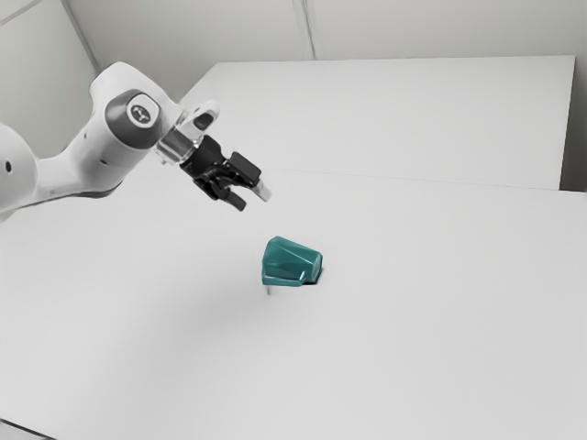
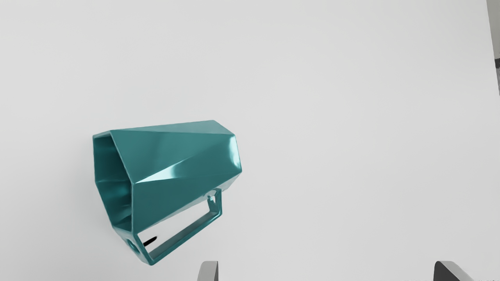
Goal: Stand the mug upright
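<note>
Finding the mug [image 1: 293,259] lying on its side on the table [image 1: 413,321], near the exterior view's centre. Noting the gripper [image 1: 255,201] hanging toward upper left, gaping wide.

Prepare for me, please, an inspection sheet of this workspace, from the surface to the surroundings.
Surface: white table, plain
Job's things: teal mug lying on its side, not upright; handle attached
Clutter: small dark mark seen through the handle opening; cannot tell what it is
Gripper: jaws open, above the table, not touching the mug
Cables: nothing seen
Surroundings: pale walls
</note>
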Controlling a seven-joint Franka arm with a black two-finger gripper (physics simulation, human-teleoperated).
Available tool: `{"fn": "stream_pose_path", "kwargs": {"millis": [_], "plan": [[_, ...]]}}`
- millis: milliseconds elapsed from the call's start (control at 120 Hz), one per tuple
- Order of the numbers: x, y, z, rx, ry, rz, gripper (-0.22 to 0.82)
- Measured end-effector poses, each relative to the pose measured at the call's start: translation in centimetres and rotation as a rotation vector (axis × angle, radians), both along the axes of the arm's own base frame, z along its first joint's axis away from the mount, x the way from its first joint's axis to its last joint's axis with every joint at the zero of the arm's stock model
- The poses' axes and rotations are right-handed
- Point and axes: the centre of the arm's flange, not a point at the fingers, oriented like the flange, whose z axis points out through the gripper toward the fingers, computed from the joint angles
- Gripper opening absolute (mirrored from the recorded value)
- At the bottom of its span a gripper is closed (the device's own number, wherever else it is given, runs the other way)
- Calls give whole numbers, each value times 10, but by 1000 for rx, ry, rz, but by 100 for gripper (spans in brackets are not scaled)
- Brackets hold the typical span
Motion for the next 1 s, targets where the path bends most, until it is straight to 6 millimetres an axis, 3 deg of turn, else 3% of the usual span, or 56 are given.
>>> {"fn": "stream_pose_path", "kwargs": {"millis": [383, 675, 1000], "plan": [[-6, 19, -47, -25, -54, -79, 60], [-12, 100, -86, -50, -59, 27, 60], [-9, 84, -111, -150, -116, 8, 60]]}}
